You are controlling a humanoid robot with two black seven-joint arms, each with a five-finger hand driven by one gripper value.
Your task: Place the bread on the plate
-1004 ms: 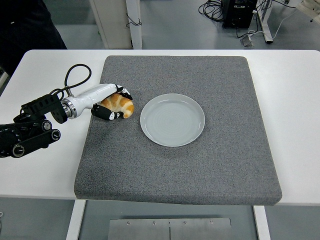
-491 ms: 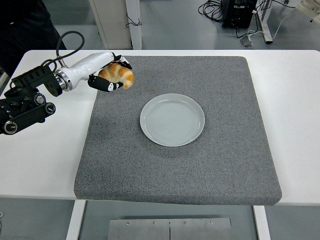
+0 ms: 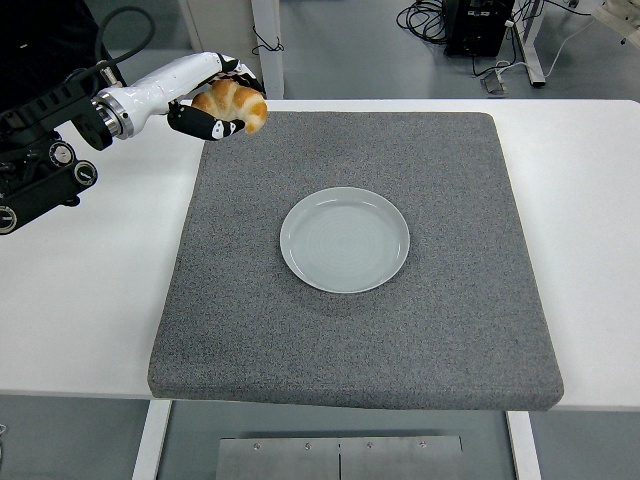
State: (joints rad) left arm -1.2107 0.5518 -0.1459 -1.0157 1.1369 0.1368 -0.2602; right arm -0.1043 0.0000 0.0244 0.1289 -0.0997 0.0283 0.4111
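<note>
The robot's left hand (image 3: 218, 100) grips a golden bread roll (image 3: 236, 103) in curled fingers, held above the grey mat's (image 3: 420, 330) far-left corner, well apart from the empty plate (image 3: 345, 239).

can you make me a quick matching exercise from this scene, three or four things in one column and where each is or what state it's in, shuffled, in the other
Column one:
1. bread
2. plate
3. grey mat
4. left hand

Column two:
A. spread over the white table
B. empty, at the mat's middle
C. held up near the mat's far left corner
D. closed around the bread

Pairs: 1-C, 2-B, 3-A, 4-D
</note>
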